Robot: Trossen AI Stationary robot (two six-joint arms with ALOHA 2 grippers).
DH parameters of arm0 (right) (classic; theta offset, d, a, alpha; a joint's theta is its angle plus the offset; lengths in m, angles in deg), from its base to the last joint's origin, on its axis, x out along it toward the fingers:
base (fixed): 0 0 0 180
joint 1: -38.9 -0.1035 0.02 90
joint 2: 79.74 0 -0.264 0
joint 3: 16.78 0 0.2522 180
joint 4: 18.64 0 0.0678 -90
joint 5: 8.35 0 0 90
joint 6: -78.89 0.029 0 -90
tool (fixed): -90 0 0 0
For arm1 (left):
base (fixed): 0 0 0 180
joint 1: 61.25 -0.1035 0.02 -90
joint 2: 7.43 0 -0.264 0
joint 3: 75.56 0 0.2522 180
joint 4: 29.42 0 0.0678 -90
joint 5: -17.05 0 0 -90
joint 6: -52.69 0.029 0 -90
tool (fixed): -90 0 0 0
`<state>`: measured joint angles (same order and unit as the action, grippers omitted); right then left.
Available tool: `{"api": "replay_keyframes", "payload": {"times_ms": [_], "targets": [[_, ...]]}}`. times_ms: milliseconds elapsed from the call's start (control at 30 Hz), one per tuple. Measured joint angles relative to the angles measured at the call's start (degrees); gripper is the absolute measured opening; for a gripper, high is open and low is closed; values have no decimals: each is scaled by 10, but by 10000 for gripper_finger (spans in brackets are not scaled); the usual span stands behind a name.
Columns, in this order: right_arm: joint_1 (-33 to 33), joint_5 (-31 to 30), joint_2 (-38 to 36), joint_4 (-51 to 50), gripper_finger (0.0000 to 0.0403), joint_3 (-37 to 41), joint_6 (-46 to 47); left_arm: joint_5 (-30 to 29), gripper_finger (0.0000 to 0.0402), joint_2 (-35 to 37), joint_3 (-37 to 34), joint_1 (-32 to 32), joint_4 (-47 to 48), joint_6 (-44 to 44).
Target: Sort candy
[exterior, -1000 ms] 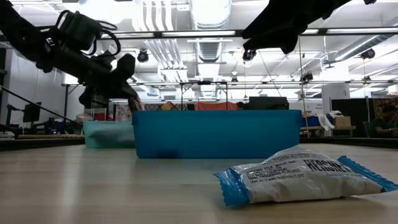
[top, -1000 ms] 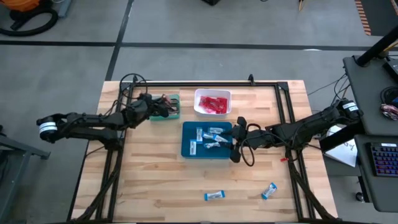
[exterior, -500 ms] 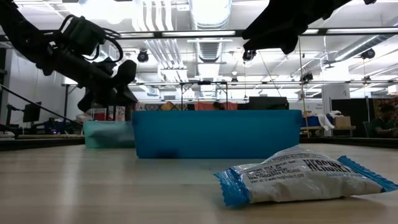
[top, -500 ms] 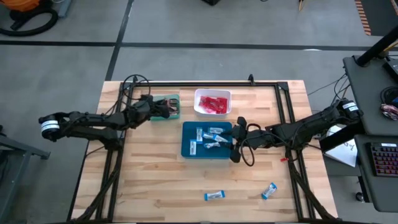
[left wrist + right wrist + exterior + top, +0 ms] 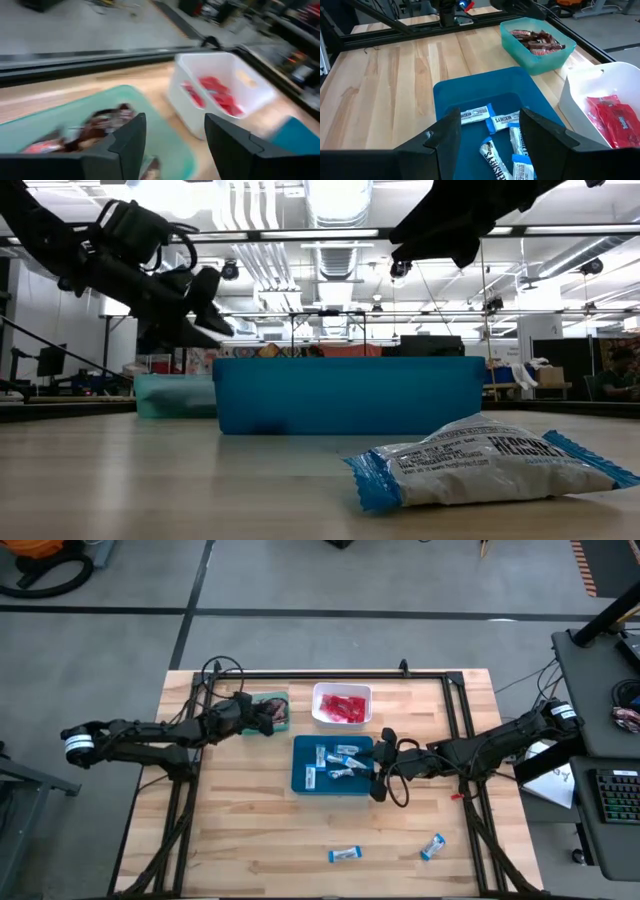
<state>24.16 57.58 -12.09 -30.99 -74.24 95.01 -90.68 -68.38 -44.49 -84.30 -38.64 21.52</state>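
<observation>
My left gripper [image 5: 267, 718] hangs open over the green tray [image 5: 276, 702], with nothing between its fingers [image 5: 175, 150]. Dark brown candy bars [image 5: 102, 125] lie in that tray. Red candy packets [image 5: 343, 707] lie in the white tray [image 5: 318, 692]. Several blue-and-white candy bars [image 5: 497, 121] lie in the blue tray [image 5: 300, 780]. My right gripper [image 5: 376, 766] waits open and empty above the blue tray's right edge [image 5: 490, 145]. Two more blue-and-white bars [image 5: 343, 855] [image 5: 432, 846] lie flat on the table near its front edge.
A black frame [image 5: 330, 676] runs along the table's far edge and down both sides. The three trays stand close together at the middle back. Bare wood lies at the front left [image 5: 240, 840]. In the low view one loose bar [image 5: 485, 460] lies close to the camera.
My left gripper has opened above the green tray. It has stayed over the same spot.
</observation>
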Motion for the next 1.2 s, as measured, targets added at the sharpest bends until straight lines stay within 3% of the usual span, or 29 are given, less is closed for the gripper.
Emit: {"api": "replay_keyframes", "payload": {"times_ms": [167, 267, 400, 567, 733, 1000, 1200], "targets": [[0, 0, 0, -7, 192, 0, 30, 77, 183, 7, 22, 13, 0, 25], [0, 6, 0, -20, 192, 0, 85, 83, 178, 11, 37, 41, 1, 50], [0, 61, 0, -31, 192, 0, 161, 81, 169, 11, 69, 95, 6, 107], [-6, 164, 0, -31, 192, 0, 228, 27, 157, 11, 122, 168, 63, 170], [-49, 186, 0, -63, 192, 0, 276, -53, 153, 11, 181, 225, 173, 203], [-126, 196, 0, -270, 192, 0, 556, -103, 153, 11, 201, 258, 210, 217], [-202, 328, 0, -376, 192, 0, 778, -103, 153, 11, 185, 259, 206, 215]]}}
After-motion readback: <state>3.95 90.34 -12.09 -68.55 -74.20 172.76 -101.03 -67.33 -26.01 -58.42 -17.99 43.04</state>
